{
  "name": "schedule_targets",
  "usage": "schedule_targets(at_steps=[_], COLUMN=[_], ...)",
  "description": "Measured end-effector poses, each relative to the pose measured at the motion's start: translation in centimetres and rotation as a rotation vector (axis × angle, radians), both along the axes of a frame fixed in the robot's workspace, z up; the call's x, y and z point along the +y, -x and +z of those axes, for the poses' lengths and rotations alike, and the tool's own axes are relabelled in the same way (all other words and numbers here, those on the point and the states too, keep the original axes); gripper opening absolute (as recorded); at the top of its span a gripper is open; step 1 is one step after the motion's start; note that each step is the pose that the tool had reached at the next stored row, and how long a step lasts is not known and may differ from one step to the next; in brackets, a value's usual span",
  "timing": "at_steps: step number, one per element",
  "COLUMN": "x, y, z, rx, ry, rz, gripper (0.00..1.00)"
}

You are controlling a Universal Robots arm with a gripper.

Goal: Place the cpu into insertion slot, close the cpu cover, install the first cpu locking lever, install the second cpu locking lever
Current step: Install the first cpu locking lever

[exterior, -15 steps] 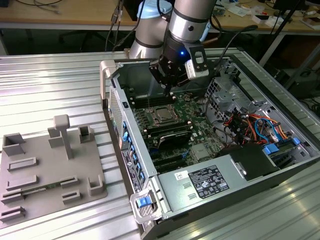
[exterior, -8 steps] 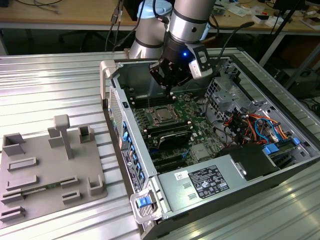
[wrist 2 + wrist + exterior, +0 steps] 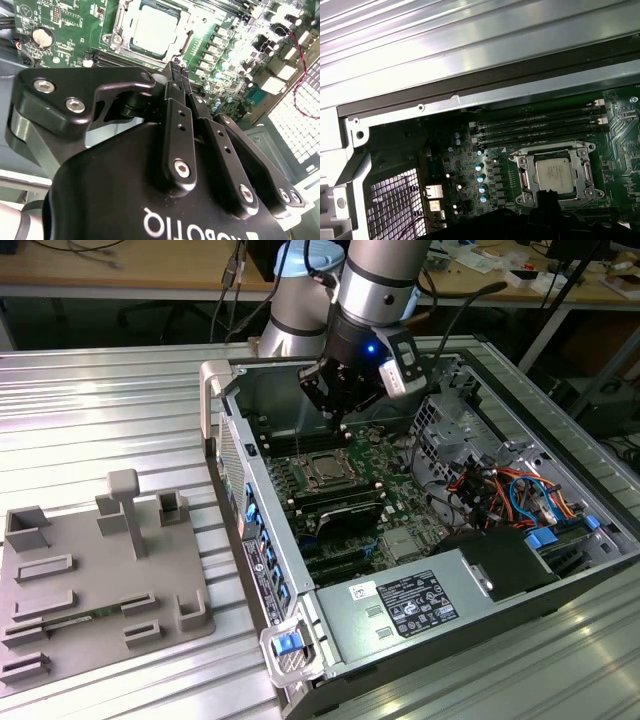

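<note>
Second wrist view: end effector fingers together, empty, near the cpu?
— Yes; it sits in the insertion slot, cpu cover apparently down. Press slowly, straight, off the cpu.

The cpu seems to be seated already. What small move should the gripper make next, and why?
Probably lower the gripper slightly toward the cpu cover. The cpu lies seated, the cover seems flat around it, and the shut gripper hangs above, touching nothing, so it must come closer to work there.
</note>
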State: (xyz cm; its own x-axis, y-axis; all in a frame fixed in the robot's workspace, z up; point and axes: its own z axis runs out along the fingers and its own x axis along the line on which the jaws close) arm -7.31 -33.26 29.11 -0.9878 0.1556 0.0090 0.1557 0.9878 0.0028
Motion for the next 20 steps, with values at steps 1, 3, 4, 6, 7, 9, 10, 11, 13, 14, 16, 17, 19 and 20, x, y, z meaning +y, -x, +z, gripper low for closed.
schedule_targets(at_steps=[1,3,4,6,7,9,10,11,13,14,16,17,19,20], x=[0.0,0.0,0.0,0.0,0.0,0.0,0.0,0.01,0.0,0.0,0.0,0.0,0.0,0.0], y=[0.0,0.01,0.04,0.21,0.37,0.75,0.89,1.0,1.14,1.14,1.53,1.88,3.06,3.46], z=[-0.04,-0.11,-0.15,-0.23,-0.24,-0.25,-0.26,-0.29,-0.4,-0.48,-0.7,-0.71,-0.77,-0.8], rx=[-0.0001,-0.0002,0.0,-0.0002,-0.0002,-0.0001,-0.0001,-0.0002,0.0,0.0001,0.0001,0.0,0.0,0.0], ry=[-0.0002,-0.0003,-0.0009,-0.0031,-0.0033,-0.0034,-0.0034,-0.0035,-0.0034,-0.0036,-0.0049,-0.0049,-0.0049,-0.005], rz=[0.033,0.07,0.083,0.099,0.103,0.111,0.115,0.12,0.153,0.169,0.201,0.202,0.206,0.208], gripper=[0.11,0.11,0.11,0.11,0.11,0.11,0.11,0.11,0.11,0.11,0.11,0.11,0.11,0.11])
